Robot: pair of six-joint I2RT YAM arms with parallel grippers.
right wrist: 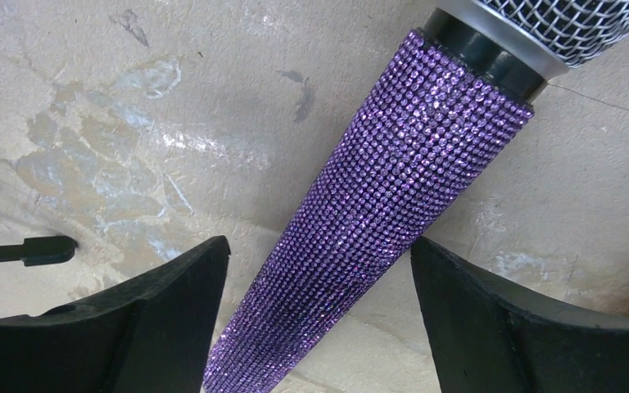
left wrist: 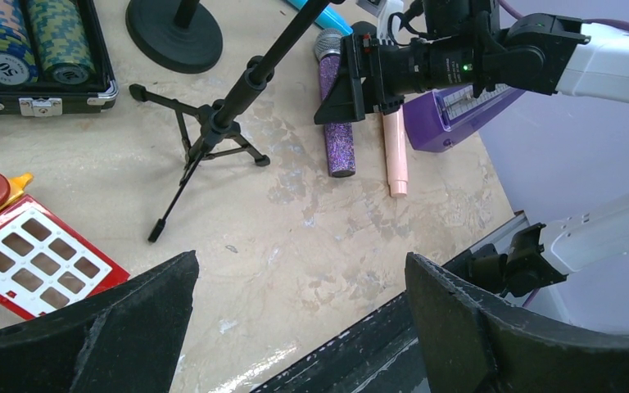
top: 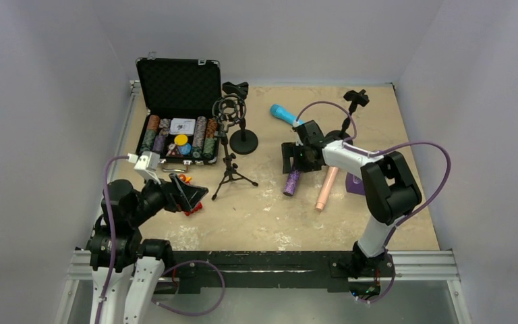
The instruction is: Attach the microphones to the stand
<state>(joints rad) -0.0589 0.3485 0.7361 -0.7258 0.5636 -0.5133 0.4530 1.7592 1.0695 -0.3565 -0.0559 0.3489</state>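
Observation:
The glittery purple microphone [top: 292,181] with a silver mesh head lies on the table mid-right. My right gripper [top: 293,158] is open and low over it, with one jaw on each side of its body [right wrist: 377,205] and neither touching. The pale pink microphone [top: 326,189] lies just right of it. The bright blue microphone [top: 284,114] lies behind them. A black tripod stand [top: 229,169], a round-base stand [top: 243,140] and a clip stand [top: 355,101] are upright. My left gripper [top: 192,196] is open and empty at the near left, above the table [left wrist: 299,270].
An open black case of poker chips [top: 179,115] stands at the back left. A purple box [top: 354,183] sits right of the pink microphone. A red and white toy board [left wrist: 33,254] lies under my left gripper. The table's near edge has a black rail [top: 263,263].

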